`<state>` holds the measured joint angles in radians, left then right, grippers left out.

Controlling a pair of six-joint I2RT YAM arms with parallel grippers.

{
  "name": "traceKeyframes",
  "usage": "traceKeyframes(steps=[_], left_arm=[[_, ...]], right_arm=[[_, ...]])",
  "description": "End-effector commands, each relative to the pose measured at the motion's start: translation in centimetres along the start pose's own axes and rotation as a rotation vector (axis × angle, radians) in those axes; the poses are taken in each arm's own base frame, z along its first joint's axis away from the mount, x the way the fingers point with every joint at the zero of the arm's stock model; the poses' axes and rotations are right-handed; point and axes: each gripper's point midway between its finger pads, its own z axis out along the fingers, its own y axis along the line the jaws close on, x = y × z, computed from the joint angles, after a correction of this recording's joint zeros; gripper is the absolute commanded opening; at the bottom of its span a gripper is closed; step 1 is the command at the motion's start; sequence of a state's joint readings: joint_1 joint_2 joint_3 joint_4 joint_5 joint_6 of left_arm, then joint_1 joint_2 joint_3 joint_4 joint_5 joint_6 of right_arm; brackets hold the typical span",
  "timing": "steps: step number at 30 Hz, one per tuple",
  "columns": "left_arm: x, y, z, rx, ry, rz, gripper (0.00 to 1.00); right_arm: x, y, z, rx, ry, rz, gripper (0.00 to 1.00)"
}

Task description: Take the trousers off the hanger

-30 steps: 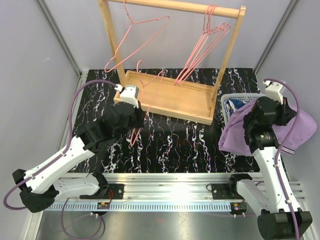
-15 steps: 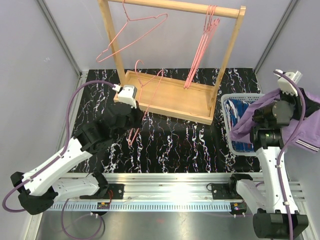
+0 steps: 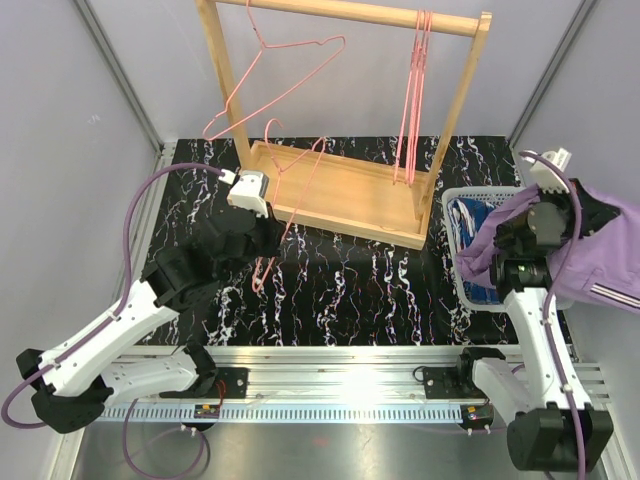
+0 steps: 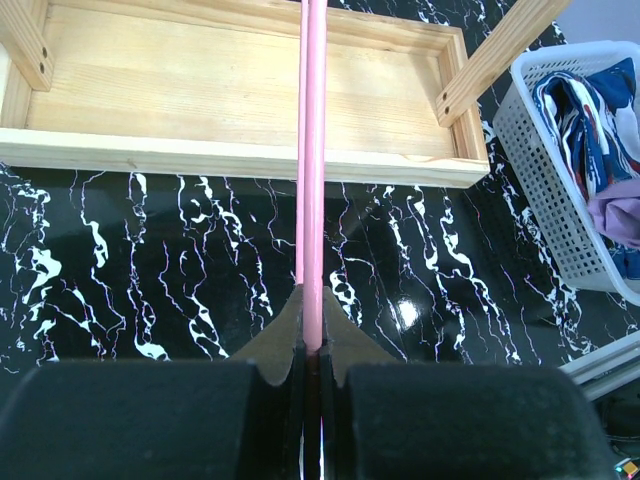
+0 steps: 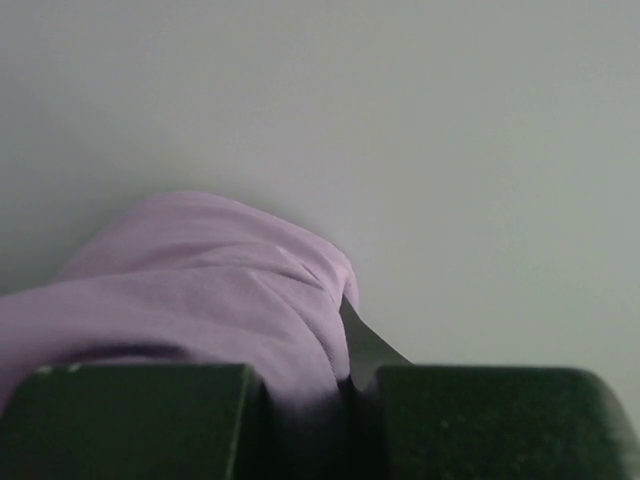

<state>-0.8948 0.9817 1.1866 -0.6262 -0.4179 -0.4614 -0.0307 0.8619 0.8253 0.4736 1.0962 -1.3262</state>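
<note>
It looked like a robotics lab test cell, not a home. Plain pale panel walls (image 3: 60,150) boxed the bench in on three sides. The left arm (image 3: 130,310) and the right arm (image 3: 535,330) were bolted to an aluminium rail (image 3: 340,375) at the near edge, with purple cables (image 3: 135,215) looping off them. The black marbled tabletop (image 3: 380,290) carried staged props: a small wooden rack (image 3: 340,190) with pink wire hangers (image 3: 290,75) and a white plastic basket (image 3: 485,191).

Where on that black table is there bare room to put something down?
Bare tabletop lies mid-table, between rack and front rail. Crowded: the basket at right, and the left, under the left gripper and its hanger.
</note>
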Motion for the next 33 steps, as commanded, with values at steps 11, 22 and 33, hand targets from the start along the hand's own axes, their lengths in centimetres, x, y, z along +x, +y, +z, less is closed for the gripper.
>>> traceKeyframes(steps=[11,22,33], left_arm=[[-1.5,-0.5,-0.5,0.029,-0.042,0.007,0.0],[-1.9,0.7,-1.5,-0.002,-0.041,0.049,0.0],[-2.0,0.2,-1.0,0.004,-0.024,0.05,0.0]], right_arm=[[-1.9,14.4,-0.6,-0.162,0.088,0.052,0.0],[1.5,24.5,-6.2,-0.53,0.306,-0.047,0.0],[5.1,22.5,-11.3,-0.816,0.461,-0.068,0.01]])
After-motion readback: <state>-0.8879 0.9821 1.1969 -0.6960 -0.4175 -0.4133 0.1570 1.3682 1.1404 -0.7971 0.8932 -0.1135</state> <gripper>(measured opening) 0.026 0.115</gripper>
